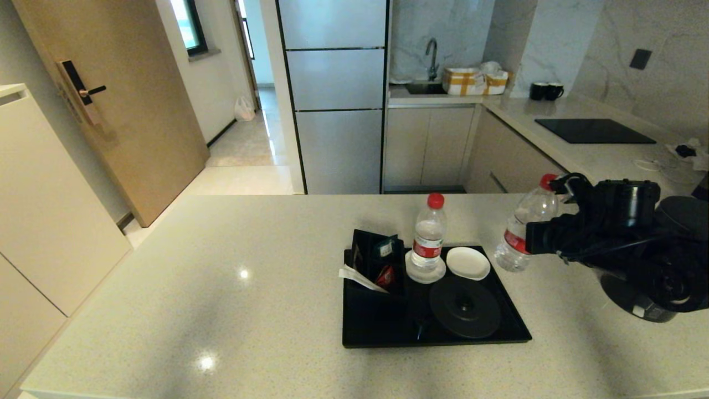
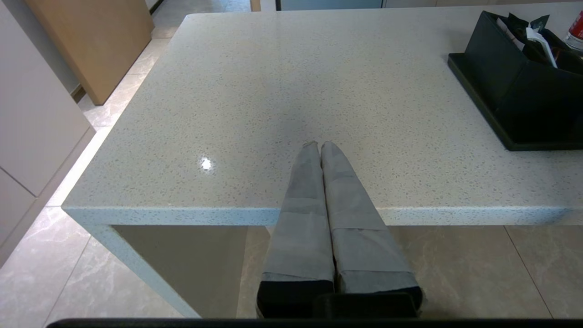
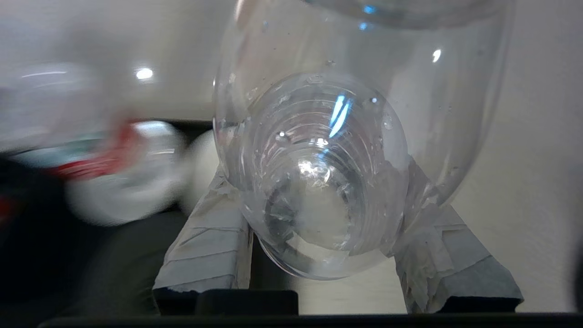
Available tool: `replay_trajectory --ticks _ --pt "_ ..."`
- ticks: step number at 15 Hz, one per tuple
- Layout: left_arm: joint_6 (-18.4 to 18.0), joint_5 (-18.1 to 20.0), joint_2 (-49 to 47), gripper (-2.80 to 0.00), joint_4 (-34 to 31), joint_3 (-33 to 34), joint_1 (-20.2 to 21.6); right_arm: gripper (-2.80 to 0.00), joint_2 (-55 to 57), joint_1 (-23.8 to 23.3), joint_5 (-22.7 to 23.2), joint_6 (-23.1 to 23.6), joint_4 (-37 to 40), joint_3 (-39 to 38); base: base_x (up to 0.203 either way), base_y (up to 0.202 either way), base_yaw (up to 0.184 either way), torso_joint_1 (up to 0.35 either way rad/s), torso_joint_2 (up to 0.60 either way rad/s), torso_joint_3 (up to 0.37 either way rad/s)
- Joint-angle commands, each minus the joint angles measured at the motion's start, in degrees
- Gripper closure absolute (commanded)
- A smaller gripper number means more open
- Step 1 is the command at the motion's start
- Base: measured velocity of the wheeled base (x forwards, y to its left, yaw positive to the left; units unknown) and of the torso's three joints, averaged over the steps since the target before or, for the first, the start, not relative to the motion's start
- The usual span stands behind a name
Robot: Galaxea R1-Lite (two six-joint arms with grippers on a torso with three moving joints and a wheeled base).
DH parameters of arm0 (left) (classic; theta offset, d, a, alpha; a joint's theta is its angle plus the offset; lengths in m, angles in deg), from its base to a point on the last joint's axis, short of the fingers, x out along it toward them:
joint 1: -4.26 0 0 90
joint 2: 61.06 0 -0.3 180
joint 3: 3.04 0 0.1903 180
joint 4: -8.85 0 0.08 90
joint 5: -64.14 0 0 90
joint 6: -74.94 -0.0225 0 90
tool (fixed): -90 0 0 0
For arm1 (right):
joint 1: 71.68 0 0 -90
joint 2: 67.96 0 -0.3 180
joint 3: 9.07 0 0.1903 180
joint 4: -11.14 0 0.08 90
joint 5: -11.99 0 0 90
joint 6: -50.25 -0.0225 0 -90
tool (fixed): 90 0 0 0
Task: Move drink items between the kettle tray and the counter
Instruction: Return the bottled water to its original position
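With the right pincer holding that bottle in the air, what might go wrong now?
The held bottle hangs tilted in the right pincer, gripped on smooth clear plastic; it may slip. The free coaster lies close to the standing bottle, which could be knocked over. The kettle base is also near.

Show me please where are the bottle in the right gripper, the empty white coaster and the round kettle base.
held bottle [image 1: 520,227], head view, on its clear body above the red label
empty white coaster [image 1: 468,262], head view, on its middle
round kettle base [image 1: 464,306], head view, on its flat top
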Motion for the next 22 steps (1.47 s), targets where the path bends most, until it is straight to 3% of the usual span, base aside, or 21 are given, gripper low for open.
replay_trajectory --ticks 1,4,22 --pt "0.00 -0.04 0.02 0.00 0.00 -0.01 -0.05 0.00 -2.91 3.97 -1.70 0.46 -0.34 -0.33 0.000 0.000 0.000 0.000 0.00 0.000" --pt "0.00 -0.04 0.02 0.00 0.00 0.07 0.04 0.00 -2.49 9.00 -5.67 0.74 -0.75 -0.30 0.000 0.000 0.000 0.000 0.00 0.000" --pt "0.00 -0.04 0.02 0.00 0.00 0.07 -0.05 0.00 15.88 9.71 -7.16 -0.14 -9.63 5.41 0.000 0.000 0.000 0.000 0.00 0.000"
